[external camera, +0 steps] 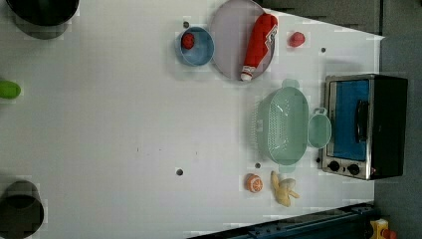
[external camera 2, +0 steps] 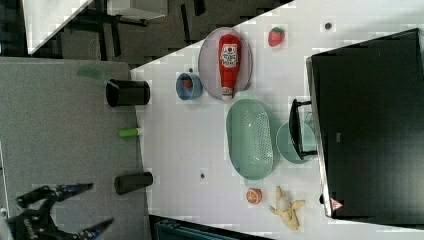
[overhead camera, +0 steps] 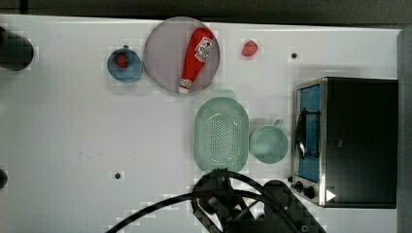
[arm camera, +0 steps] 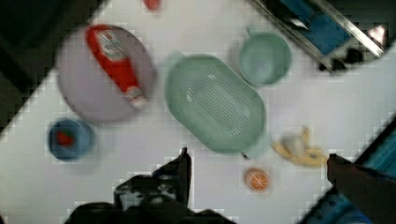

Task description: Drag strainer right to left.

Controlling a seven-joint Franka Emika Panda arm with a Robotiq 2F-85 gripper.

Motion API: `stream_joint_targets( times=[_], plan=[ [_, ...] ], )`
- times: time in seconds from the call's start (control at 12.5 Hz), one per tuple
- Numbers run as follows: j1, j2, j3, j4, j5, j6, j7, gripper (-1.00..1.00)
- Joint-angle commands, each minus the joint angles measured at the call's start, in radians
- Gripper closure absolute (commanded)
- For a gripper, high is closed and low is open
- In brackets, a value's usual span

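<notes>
The strainer (overhead camera: 221,133), a pale green oval basket with a perforated bottom, lies on the white table (overhead camera: 73,126), right of centre in the top view. It also appears as the strainer (external camera: 284,124), the strainer (external camera 2: 249,138) and the strainer (arm camera: 215,102). My gripper (arm camera: 258,156) hangs well above the table with its dark fingers (arm camera: 184,165) spread wide and nothing between them. In the top view my arm (overhead camera: 217,194) comes in from the bottom edge, just below the strainer's lower end and apart from it.
A green mug (overhead camera: 268,144) sits between the strainer and a toaster oven (overhead camera: 357,141). A grey plate (overhead camera: 165,53) holds a ketchup bottle (overhead camera: 197,58), beside a blue bowl (overhead camera: 125,64) and a strawberry (overhead camera: 249,48). An orange half (external camera: 255,183) and a banana (external camera: 283,188) lie near the strainer.
</notes>
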Motion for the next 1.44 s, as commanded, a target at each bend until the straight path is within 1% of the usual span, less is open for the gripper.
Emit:
stream_joint_targets(
  times=[0.08, 0.24, 0.48, 0.8, 0.96, 1.12, 1.44],
  plan=[
    [0.003, 0.186, 0.018, -0.168, -0.008, 0.059, 0.065, -1.0],
    [0.003, 0.258, 0.022, -0.246, -0.008, 0.185, 0.116, -1.0],
    [0.003, 0.394, 0.027, -0.354, -0.008, 0.446, 0.301, -1.0],
    [0.001, 0.597, 0.025, -0.427, -0.008, 0.787, 0.525, -1.0],
    [0.002, 0.682, 0.025, -0.44, -0.008, 0.893, 0.634, -1.0],
    [0.003, 0.755, 0.026, -0.455, -0.008, 0.952, 0.72, -1.0],
    [0.014, 0.879, 0.044, -0.475, -0.008, 1.093, 0.722, -1.0]
  ],
)
